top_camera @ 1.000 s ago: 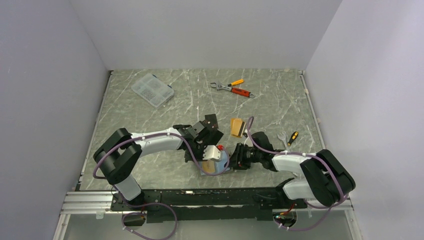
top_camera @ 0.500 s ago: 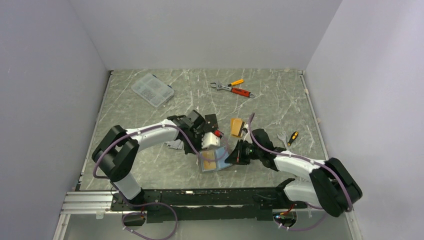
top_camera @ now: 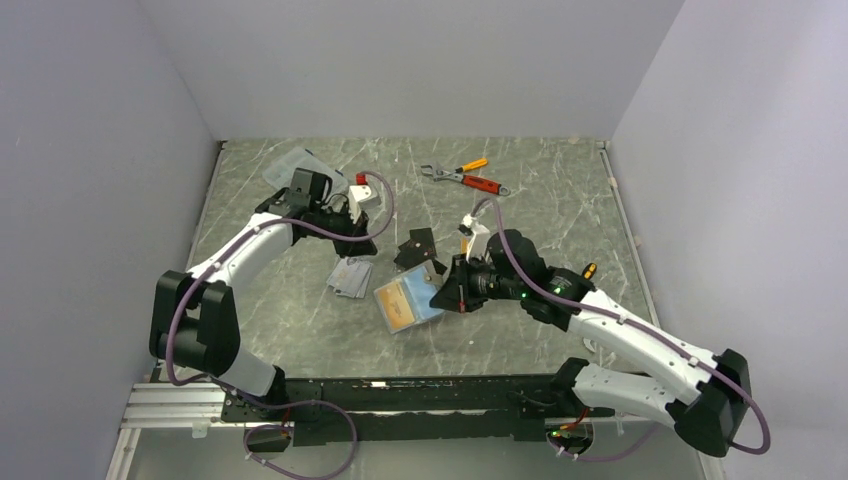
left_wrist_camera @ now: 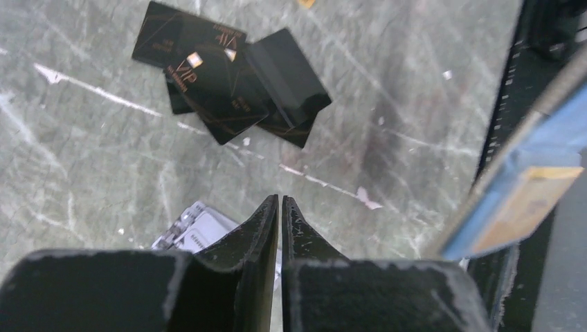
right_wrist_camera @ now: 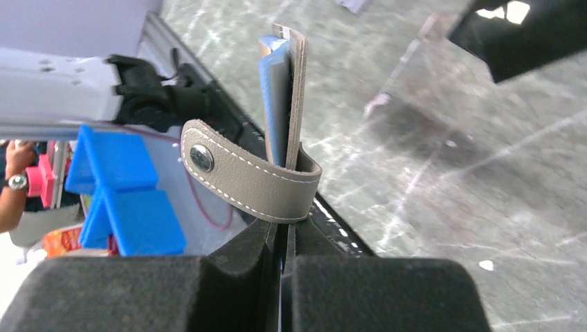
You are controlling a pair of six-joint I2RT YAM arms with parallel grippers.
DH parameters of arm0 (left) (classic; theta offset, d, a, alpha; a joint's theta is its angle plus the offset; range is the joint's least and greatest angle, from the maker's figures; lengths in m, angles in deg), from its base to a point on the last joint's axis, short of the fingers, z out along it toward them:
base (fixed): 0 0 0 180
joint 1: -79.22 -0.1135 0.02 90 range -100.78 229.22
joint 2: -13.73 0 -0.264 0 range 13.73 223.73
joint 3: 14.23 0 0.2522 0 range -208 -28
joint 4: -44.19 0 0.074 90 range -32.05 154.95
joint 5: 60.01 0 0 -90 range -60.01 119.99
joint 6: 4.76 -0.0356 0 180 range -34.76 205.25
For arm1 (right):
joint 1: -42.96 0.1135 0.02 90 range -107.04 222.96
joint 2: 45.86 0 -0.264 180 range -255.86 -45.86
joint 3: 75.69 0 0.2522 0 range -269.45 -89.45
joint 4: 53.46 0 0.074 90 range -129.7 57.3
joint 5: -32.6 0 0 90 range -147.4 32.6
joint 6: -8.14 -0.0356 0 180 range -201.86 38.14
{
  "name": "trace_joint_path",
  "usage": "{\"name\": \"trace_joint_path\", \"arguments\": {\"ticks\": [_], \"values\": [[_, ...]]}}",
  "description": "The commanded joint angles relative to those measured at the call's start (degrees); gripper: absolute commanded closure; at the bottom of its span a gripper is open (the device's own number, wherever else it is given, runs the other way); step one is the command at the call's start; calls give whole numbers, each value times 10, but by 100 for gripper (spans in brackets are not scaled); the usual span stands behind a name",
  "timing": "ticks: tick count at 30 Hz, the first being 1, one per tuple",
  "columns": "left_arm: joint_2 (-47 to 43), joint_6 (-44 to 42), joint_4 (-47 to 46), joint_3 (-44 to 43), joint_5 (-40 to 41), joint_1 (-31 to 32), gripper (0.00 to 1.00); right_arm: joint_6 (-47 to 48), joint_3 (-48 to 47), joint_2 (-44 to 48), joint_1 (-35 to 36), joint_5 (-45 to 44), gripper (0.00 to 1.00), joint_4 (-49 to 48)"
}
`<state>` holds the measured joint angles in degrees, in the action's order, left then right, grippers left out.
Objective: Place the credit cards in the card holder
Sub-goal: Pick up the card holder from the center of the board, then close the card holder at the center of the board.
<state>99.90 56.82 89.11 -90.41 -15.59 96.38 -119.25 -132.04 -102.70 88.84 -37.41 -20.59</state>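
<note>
Several black credit cards (left_wrist_camera: pixel 214 97), their gold "VIP" lettering legible, overlap at the upper left of the left wrist view; from the top camera they are only a dark patch at mid-frame. Left gripper (left_wrist_camera: pixel 280 200) hangs over the marbled table (left_wrist_camera: pixel 104 159), fingers nearly together and empty, with a silvery-grey card (left_wrist_camera: pixel 197 232) half hidden beneath them. Right gripper (right_wrist_camera: pixel 280 228) is clenched on the card holder (right_wrist_camera: pixel 285 97) beside its snap tab (right_wrist_camera: pixel 242 173), which its own camera sees edge-on. An orange-gold card (left_wrist_camera: pixel 529 207) shows against the holder's blue lining, cut off at the frame's right edge.
</note>
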Motion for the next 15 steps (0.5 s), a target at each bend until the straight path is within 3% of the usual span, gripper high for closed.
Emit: {"name": "trace_joint_path", "arguments": {"ticks": [1,8,15], "values": [[9,29,-7,-24,-141,-10,87,46,-116,15,32,7,100,65],[-12,8,10,2,-222,-9,87,41,-172,23,42,10,100,30],[-67,-56,104,-5,-288,-9,88,21,-143,12,42,-39,100,-44]]}}
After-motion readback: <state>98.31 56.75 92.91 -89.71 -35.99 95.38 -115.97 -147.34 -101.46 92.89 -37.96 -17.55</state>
